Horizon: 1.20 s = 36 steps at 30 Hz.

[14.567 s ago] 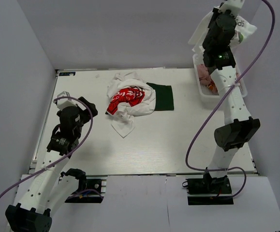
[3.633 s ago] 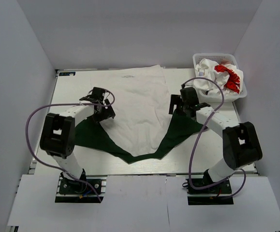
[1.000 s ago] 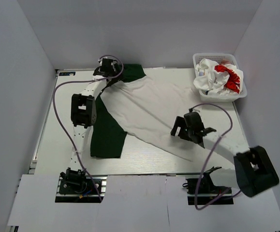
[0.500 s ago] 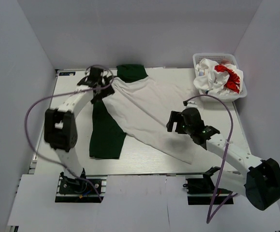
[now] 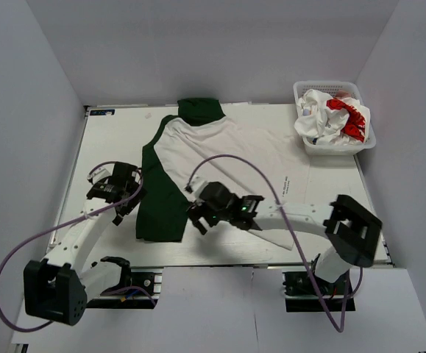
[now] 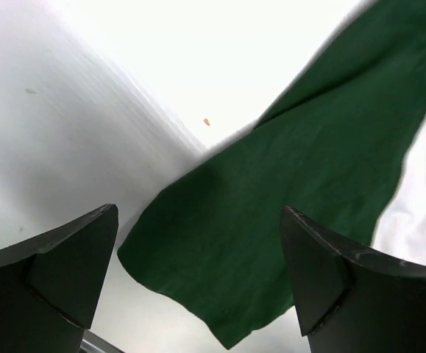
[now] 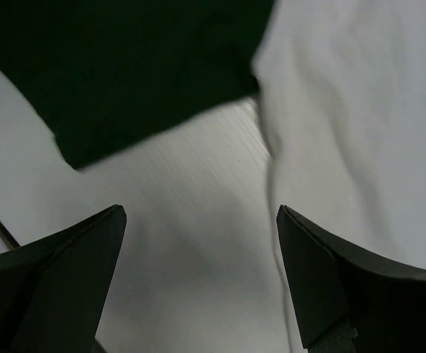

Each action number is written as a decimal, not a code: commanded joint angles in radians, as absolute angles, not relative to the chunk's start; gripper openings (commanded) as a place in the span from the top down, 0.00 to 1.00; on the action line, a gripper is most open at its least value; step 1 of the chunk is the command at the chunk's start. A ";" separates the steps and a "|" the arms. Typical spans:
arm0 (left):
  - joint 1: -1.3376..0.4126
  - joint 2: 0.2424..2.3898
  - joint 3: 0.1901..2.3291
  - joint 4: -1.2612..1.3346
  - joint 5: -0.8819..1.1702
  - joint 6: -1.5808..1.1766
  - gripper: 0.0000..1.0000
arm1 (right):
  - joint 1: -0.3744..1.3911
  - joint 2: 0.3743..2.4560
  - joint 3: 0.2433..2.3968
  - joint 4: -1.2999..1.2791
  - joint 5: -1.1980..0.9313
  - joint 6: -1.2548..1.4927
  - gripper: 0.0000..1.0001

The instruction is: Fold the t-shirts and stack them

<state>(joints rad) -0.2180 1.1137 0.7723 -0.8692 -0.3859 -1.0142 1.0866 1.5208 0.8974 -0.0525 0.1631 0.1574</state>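
A large white t-shirt (image 5: pixel 231 151) with dark green sleeves lies spread slantwise on the table. One green sleeve (image 5: pixel 161 206) lies folded toward the near left, and the other green part (image 5: pixel 200 110) is at the back edge. My left gripper (image 5: pixel 132 193) is open just left of that near sleeve, which shows below its jaws (image 6: pixel 301 176). My right gripper (image 5: pixel 197 220) is open and empty over bare table between the sleeve (image 7: pixel 124 66) and the white body (image 7: pixel 352 110). A second t-shirt (image 5: pixel 338 118), white with red print, is bunched in the basket.
The white lattice basket (image 5: pixel 329 84) stands at the back right corner. White walls close in the table on three sides. The right arm's cable (image 5: pixel 271 184) loops over the white shirt. Bare table (image 5: pixel 109 140) shows at the left.
The left arm has drawn back from the far left corner to beside the near sleeve. The right arm has swung left across the shirt to its near edge. Both are now open.
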 commanded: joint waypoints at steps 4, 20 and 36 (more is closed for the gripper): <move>-0.219 1.008 0.782 -0.942 -0.494 -1.106 0.00 | 1.271 1.787 1.182 0.002 0.173 -0.051 0.16; -0.219 0.936 0.721 -0.887 -0.462 -1.097 0.00 | 1.312 1.970 1.180 0.049 0.233 0.021 0.50; -0.219 0.945 0.698 -0.854 -0.440 -1.085 0.00 | 1.246 1.501 1.054 -0.036 0.044 0.258 1.00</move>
<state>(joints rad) -0.2180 0.9493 0.7113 -0.8768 -0.4469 -1.0817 1.2778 1.6169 1.0981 -0.0200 0.1085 0.1677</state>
